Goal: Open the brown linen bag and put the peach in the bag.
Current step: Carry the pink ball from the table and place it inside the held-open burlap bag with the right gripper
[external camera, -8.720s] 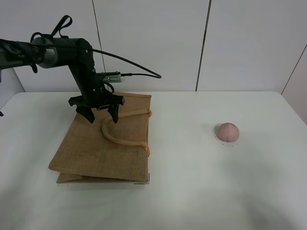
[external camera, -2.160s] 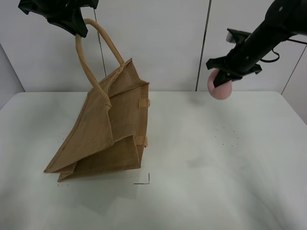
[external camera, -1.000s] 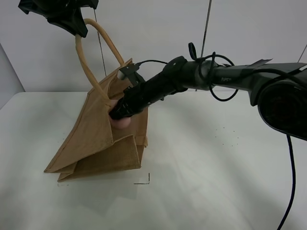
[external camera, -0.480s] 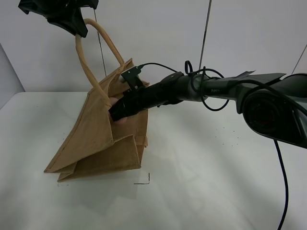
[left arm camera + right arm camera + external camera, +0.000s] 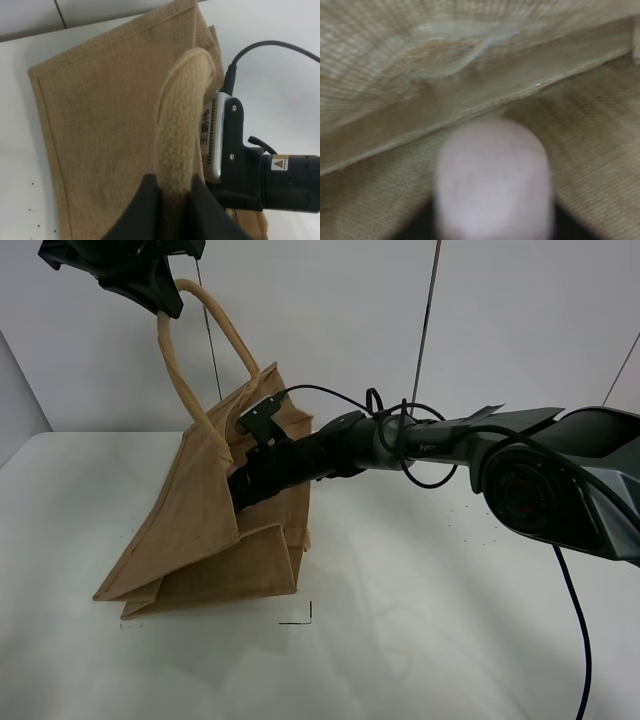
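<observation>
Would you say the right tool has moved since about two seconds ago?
Yes. The right tool has crossed leftward past the wall seam and now reaches into the bag, gripping the peach.

The brown linen bag (image 5: 200, 540) — coarse, matt weave; the peach (image 5: 492, 180) — smooth, matt.

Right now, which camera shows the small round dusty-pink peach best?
Right wrist: the peach fills much of the frame, blurred, against the tan-brown woven linen bag's weave. Exterior high: hidden inside the bag, behind the right arm. Left wrist: only bag panel, the beige handle in the left pincer, no peach.
</observation>
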{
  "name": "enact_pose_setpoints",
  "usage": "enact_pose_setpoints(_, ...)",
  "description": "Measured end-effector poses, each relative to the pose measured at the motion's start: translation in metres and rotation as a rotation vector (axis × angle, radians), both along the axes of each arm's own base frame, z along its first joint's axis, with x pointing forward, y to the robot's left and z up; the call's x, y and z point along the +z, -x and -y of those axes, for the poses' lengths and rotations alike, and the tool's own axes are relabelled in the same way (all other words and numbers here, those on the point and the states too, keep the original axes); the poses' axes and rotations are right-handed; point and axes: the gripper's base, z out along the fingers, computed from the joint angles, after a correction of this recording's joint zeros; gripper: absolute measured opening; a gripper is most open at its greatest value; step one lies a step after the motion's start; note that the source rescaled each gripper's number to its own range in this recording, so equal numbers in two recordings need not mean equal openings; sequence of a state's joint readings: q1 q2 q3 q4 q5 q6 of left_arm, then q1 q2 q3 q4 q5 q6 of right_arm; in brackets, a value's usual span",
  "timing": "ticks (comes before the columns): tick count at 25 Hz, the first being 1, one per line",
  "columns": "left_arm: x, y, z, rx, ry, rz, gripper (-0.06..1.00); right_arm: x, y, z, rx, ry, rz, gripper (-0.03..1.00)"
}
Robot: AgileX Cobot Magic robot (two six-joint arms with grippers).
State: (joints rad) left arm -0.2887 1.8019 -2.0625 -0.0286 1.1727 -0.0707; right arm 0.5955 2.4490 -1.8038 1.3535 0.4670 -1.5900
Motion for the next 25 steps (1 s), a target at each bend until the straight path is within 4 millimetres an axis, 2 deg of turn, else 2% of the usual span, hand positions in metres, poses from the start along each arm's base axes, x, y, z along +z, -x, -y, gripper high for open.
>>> enact_pose_setpoints(2,0.000,0.000,0.000,0.000,0.000,0.000,0.00,0.000,0.001,-0.001,0.012,-0.006,-0.008,0.61)
enact_pose_setpoints(4,0.000,0.000,0.000,0.000,0.000,0.000,0.00,0.000,0.001,-0.001,0.006,-0.008,-0.013,0.86)
enact_pose_setpoints(6,0.000,0.000,0.000,-0.001,-0.001,0.000,0.00,0.001,0.000,0.000,-0.022,-0.016,-0.033,0.94)
enact_pose_setpoints(9,0.000,0.000,0.000,-0.001,-0.001,0.000,0.00,0.006,0.000,0.001,-0.042,-0.016,-0.057,0.99)
enact_pose_setpoints(14,0.000,0.000,0.000,-0.001,-0.001,0.000,0.00,0.031,-0.001,0.017,-0.029,0.019,-0.108,1.00)
enact_pose_setpoints(21,0.000,0.000,0.000,-0.001,-0.001,0.000,0.00,0.078,-0.007,0.053,-0.043,0.055,-0.144,1.00)
enact_pose_setpoints(25,0.000,0.000,0.000,-0.001,-0.001,0.000,0.00,0.113,0.004,0.061,-0.066,0.073,-0.191,1.00)
